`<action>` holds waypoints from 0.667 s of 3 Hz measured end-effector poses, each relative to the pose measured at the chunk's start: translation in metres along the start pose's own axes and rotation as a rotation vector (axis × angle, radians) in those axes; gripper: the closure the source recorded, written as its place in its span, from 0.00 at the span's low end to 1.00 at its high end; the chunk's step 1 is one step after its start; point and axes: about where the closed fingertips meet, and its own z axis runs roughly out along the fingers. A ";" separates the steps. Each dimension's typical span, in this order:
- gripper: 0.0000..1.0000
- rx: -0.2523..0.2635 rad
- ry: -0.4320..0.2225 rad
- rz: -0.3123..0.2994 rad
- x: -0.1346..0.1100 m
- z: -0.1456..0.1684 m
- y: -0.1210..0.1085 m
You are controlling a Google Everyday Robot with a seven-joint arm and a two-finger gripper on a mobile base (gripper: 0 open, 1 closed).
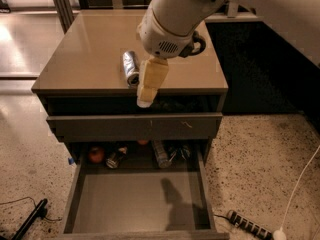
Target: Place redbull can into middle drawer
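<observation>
The redbull can [131, 68], slim and silvery, lies on its side on the brown cabinet top [90, 59], near the front edge. My gripper [145, 97] hangs from the big white arm just right of the can and points down over the cabinet's front edge; its tip sits higher than the can and close beside it. It holds nothing that I can see. Below, the middle drawer [125, 199] is pulled far out, its flat grey floor bare except for the arm's shadow.
A drawer front with scratches [135, 126] sits slightly out above the open drawer. At the open drawer's back lie a red round item [96, 154], a dark can [115, 158] and a clear bottle [161, 154]. A power strip [247, 225] and a black tool [30, 219] lie on the speckled floor.
</observation>
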 end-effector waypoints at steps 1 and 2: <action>0.00 0.000 -0.007 0.004 -0.001 0.001 -0.004; 0.00 0.000 -0.052 0.028 -0.011 0.010 -0.031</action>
